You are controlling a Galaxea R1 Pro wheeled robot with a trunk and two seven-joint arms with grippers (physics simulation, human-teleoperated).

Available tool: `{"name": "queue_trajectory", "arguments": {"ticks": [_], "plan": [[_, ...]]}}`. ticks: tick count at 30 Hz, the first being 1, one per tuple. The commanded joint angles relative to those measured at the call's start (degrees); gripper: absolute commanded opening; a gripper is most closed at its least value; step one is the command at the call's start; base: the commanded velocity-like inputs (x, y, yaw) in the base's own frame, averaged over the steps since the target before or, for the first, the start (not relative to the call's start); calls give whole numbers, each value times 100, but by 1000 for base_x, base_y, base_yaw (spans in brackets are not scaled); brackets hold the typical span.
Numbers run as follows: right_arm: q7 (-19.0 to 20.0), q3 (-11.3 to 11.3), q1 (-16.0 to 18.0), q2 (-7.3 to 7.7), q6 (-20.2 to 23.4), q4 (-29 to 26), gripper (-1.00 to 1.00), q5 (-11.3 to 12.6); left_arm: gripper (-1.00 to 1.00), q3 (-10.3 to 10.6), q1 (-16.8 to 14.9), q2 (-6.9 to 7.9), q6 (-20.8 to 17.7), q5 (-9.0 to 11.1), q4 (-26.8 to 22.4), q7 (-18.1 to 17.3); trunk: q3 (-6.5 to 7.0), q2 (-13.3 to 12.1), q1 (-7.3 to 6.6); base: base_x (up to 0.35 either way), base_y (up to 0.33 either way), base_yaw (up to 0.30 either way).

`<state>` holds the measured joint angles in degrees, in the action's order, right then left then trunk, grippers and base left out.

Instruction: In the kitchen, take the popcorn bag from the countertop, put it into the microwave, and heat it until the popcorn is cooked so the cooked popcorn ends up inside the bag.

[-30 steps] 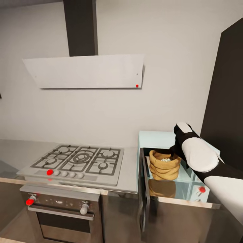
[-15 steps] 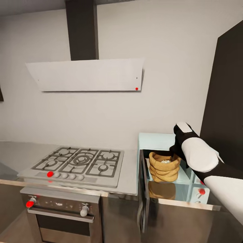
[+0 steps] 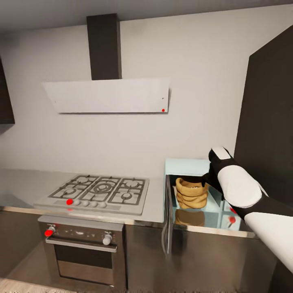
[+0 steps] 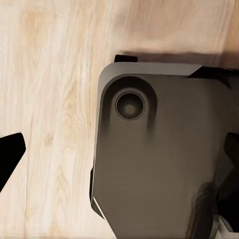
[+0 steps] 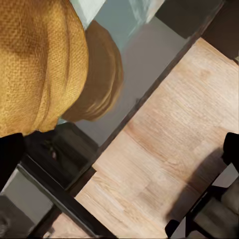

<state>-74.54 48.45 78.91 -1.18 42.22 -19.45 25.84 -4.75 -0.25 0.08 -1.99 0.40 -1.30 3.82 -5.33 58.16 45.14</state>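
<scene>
The small tan-mustard cloth popcorn bag [image 3: 191,192] stands inside the open pale blue boxy microwave [image 3: 185,166], just below the right claw [image 3: 208,179], which is open with its fingers wide apart; the left claw's state cannot be told.

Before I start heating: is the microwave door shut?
No, in the head view the microwave door stands swung open, with the popcorn bag visible inside.

A home kitchen: gas hob [image 3: 99,192], slanted hood [image 3: 108,96], built-in oven [image 3: 83,252], microwave [image 3: 188,166]
</scene>
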Motion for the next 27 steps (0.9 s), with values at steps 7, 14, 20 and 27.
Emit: {"name": "queue_trajectory", "arguments": {"ticks": [7, 14, 20, 27], "plan": [[2008, -1118, -16, -62, 1139, -184, 100, 9, 100, -43, -1, 1, -18, 4, -11, 6, -9, 6, -3, -255, 0, 0], [3965, -2697, -458, -57, 230, 313, 100, -525, 100, -48, -1, -5, -13, 4, -11, 13, -9, 6, -3, -103, 0, 0], [6234, -4368, -1240, 37, -2955, 1573, 100, -1155, 100, -52, -1, -5, -12, 4, -11, 12, -9, 6, -3, -3, 0, 0], [7288, -5113, -1980, 229, -5905, 2386, 100, -1624, 100, -52, -1, -16, -5, 4, -11, 13, -9, 6, -3, -54, 0, 0]]}}
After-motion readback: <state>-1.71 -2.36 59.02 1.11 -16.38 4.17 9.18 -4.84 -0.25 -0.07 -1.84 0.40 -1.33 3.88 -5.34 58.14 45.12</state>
